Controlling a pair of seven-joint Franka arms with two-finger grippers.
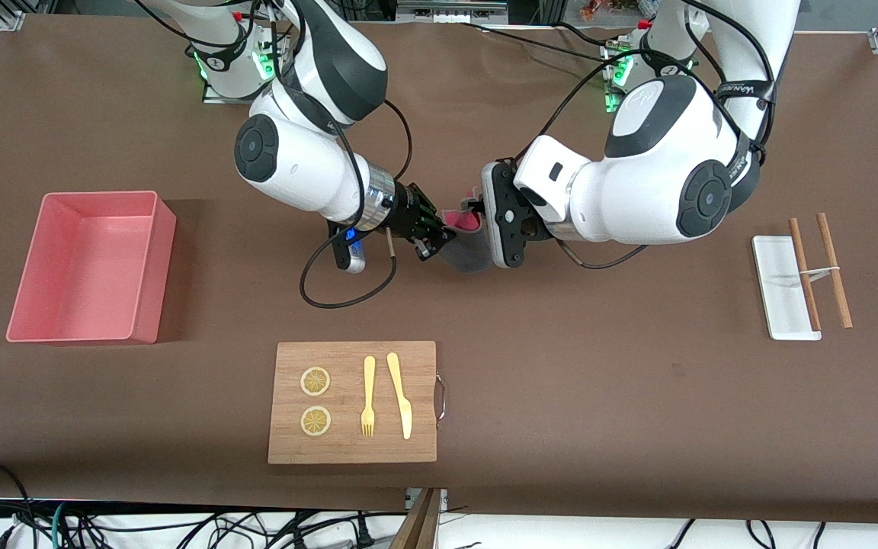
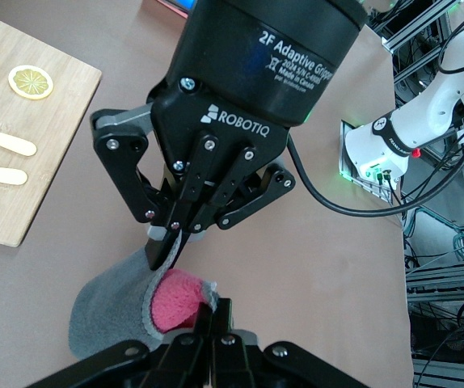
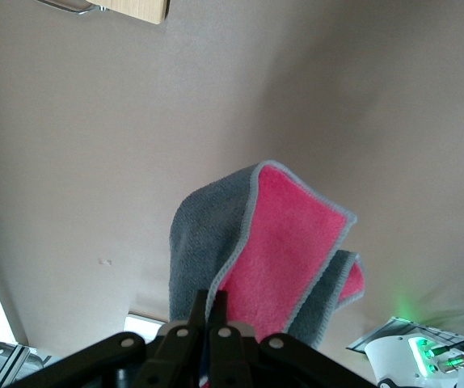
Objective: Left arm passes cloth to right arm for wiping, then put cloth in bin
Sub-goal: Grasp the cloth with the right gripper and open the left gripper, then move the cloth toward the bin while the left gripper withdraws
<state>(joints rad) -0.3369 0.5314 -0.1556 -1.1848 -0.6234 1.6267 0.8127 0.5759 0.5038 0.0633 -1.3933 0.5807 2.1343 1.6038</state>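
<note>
Brown matte table (image 1: 599,396). Directly on it: pink rectangular plastic bin (image 1: 65,320) toward right arm's end; bamboo cutting board (image 1: 347,442) nearest the front camera; small flat white tray (image 1: 778,305) toward left arm's end.

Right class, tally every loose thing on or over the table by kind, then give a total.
Cloth: 1
Pink bin: 1
Cutting board: 1
Lemon slices: 2
Fork: 1
Knife: 1
White tray: 1
Wooden sticks: 2
Total: 10
</note>
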